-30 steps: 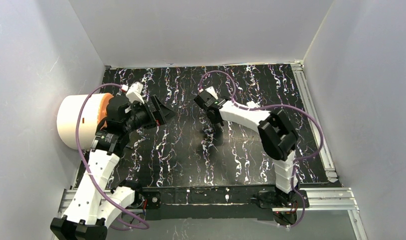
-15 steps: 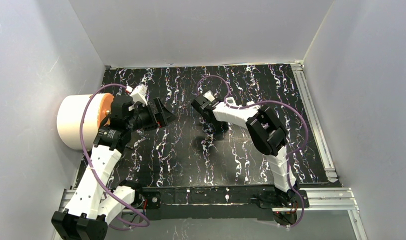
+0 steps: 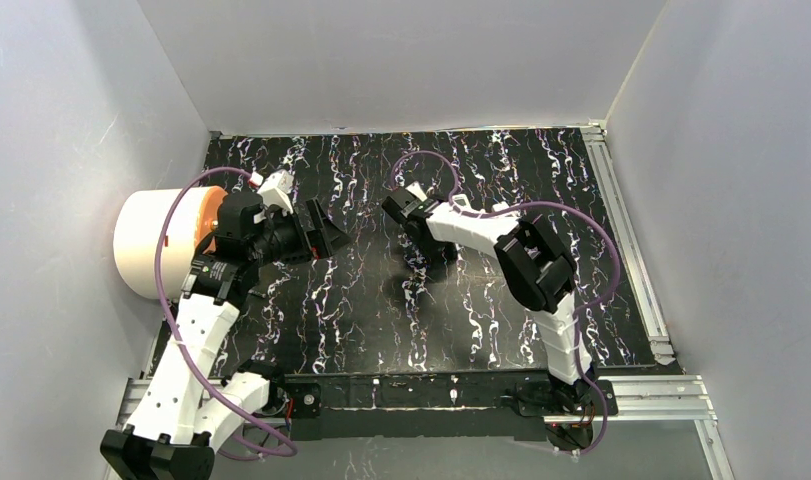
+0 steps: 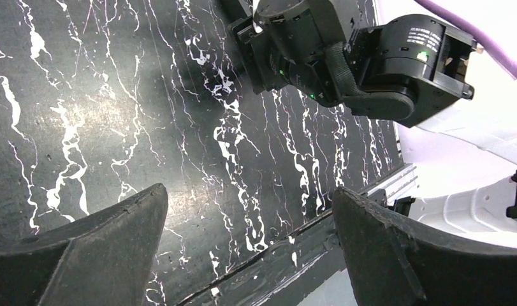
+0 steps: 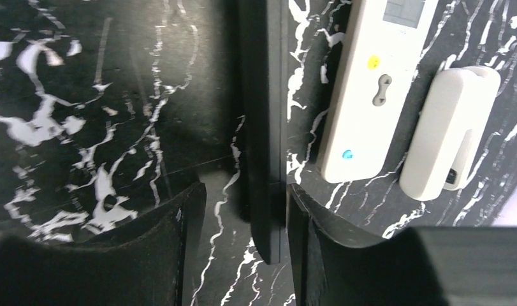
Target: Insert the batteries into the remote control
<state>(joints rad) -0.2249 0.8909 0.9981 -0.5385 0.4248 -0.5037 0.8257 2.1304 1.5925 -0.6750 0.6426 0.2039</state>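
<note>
In the right wrist view a long black remote (image 5: 263,127) lies on the marbled table, its near end between my right gripper's (image 5: 243,191) open fingers and close against the right finger (image 5: 303,236). A white remote (image 5: 370,89) lies just right of it, with a small white rounded piece (image 5: 448,134) beside that. No batteries show in any view. In the top view my right gripper (image 3: 418,245) points down at mid-table and hides the remotes. My left gripper (image 3: 326,232) is open and empty, held above the table to the left; it also shows in the left wrist view (image 4: 249,194).
A large white cylinder with an orange face (image 3: 156,240) stands at the table's left edge, behind the left arm. Metal rails run along the right edge (image 3: 631,250) and the near edge (image 3: 431,390). Grey walls close in three sides.
The right arm has swung its elbow in and moved its gripper slightly left and down over the remotes; it is still moving. The left gripper has shifted only slightly.
</note>
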